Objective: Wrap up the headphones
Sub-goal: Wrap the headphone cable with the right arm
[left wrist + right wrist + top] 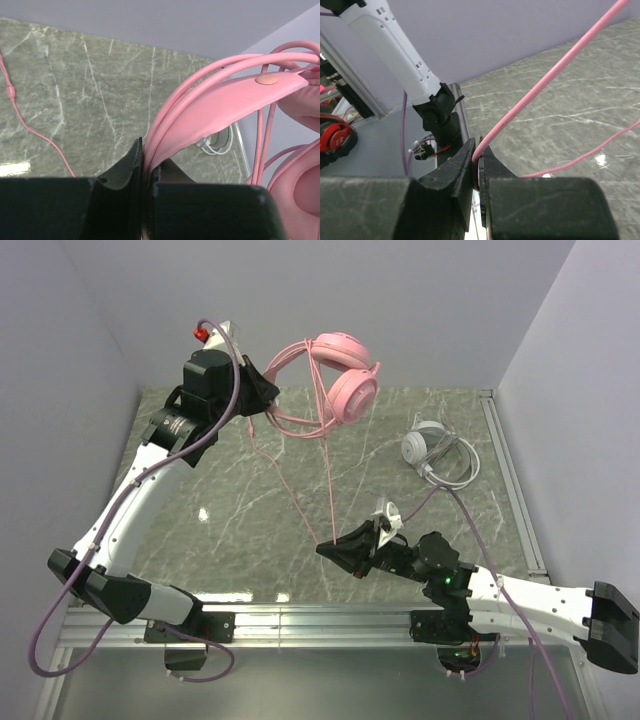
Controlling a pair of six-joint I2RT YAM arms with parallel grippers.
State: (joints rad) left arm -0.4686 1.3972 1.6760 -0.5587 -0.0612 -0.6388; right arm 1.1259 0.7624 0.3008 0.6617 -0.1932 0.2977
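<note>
Nearest the arm bases, the right arm (520, 590) is reaching low over the marbled worktop (230, 530). The right jaws are pressing together on the pink cord (545, 80), which is passing between their tips. From that pinch the cord is running up and away as a taut line toward the far side. A second stretch of it is slanting off to the left, and I cannot tell whether that one is touching the worktop. Farther back on the right, the white-grey headset (425, 445) is lying on the worktop with its thin cord (462, 472) looping just beside it, well apart from both arms. At the far left, the left arm (150, 485) is rising high. The left jaws are clamping the headband (225, 105) of the pink headset (345, 380), which is hanging clear of the worktop near the back wall.
</note>
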